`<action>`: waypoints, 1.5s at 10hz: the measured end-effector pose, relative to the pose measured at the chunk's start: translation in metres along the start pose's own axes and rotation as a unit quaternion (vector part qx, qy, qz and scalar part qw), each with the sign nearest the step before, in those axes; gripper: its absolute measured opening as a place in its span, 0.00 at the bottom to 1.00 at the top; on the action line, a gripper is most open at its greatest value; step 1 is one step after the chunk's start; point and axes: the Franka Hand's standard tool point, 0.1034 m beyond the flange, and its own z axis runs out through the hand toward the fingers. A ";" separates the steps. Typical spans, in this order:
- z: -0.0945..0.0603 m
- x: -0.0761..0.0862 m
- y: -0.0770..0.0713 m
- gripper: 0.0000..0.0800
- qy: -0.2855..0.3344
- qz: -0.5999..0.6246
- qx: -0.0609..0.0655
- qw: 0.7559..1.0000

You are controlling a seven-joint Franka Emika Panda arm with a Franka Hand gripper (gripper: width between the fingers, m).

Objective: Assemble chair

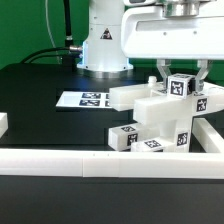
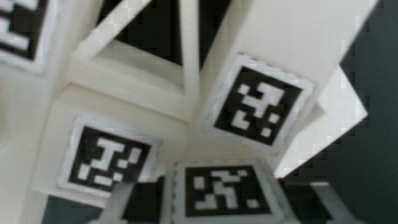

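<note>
Evenly bright exterior view, whites glaring; wrist view soft and blurred.

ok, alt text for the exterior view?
The gripper straddles the top tagged piece of a part-built white chair at the exterior view's right; its grip is unclear. The chair stands on a black table; the marker board lies toward the exterior view's left, a white rail in front.

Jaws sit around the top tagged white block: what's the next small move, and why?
Probably open and release the block: the jaws straddle the small white tagged plastic block topping the blocky white plastic chair body, though whether it is fully seated cannot be seen.
</note>
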 end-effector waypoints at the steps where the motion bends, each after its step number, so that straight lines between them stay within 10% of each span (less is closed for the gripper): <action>1: 0.000 0.001 0.000 0.35 0.001 0.033 0.000 0.999; 4: -0.001 0.001 -0.001 0.35 -0.001 0.063 0.000 0.998; 6: -0.004 0.004 0.001 0.70 -0.001 -0.021 0.001 1.000; 8: -0.006 0.003 -0.001 0.79 0.000 -0.143 0.001 0.990; 15: -0.004 0.000 0.004 0.81 -0.013 -0.519 -0.025 0.854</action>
